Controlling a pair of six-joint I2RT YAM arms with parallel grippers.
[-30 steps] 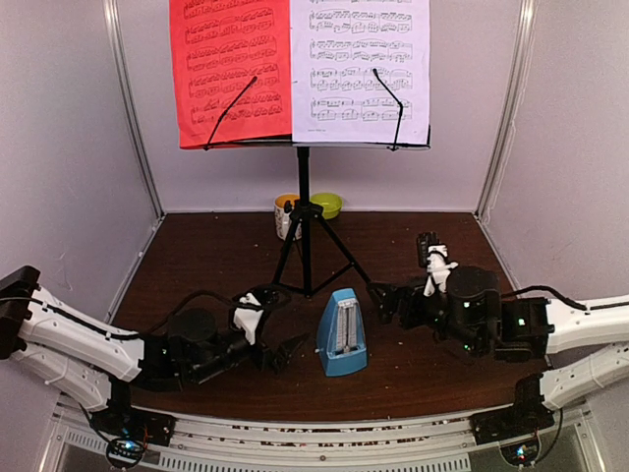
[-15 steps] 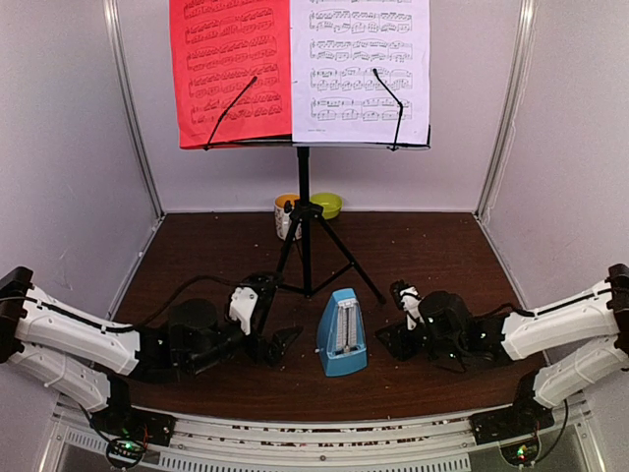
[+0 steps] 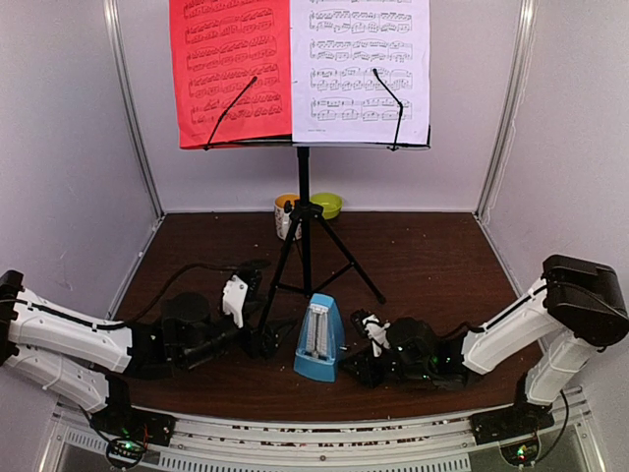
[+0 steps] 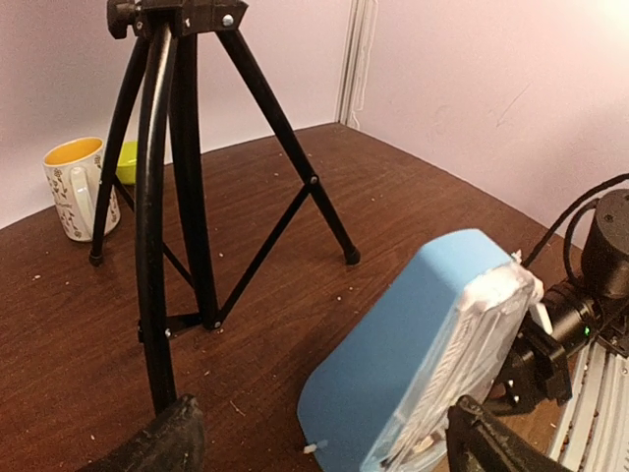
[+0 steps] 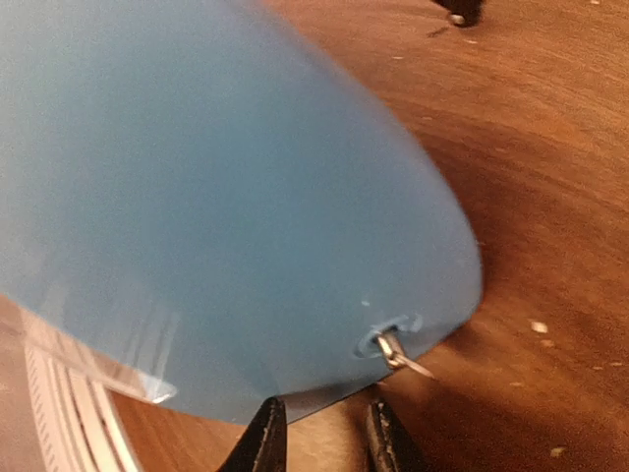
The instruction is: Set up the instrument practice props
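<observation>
**Metronome position.** Locate the metronome (image 3: 319, 339) on the desk (image 3: 432, 256), in front of the music stand (image 3: 303, 197) and between the two grippers. Compared with one second ago, it sits further left, closer to the left gripper (image 3: 273, 336). In the left wrist view the metronome (image 4: 432, 344) leans off upright, and its clear cover faces the right arm.

**Right gripper.** Note that the right arm has swung in from the right side and now reaches low across the desk. The right gripper (image 3: 366, 346) is at the right foot of the metronome. One second ago its jaws stood wide. They are now drawn to a narrow gap. In the right wrist view the right gripper (image 5: 324, 438) has its tips just under the lower edge of the metronome (image 5: 197, 197), beside the small metal key. You cannot tell from these views whether the tips pinch that edge.

**Left gripper.** The left gripper (image 4: 324, 447) has its jaws spread wide, only slightly narrower than before, and it holds nothing. The metronome body lies between the two fingers in its own view, without visible contact.

**Unchanged items.** The stand keeps its place at the rear centre of the desk. The red page (image 3: 231, 69) and the pale page (image 3: 359, 69) rest side by side on it. The mug (image 3: 285, 216) and the green bowl (image 3: 326, 205) remain behind the stand legs.
</observation>
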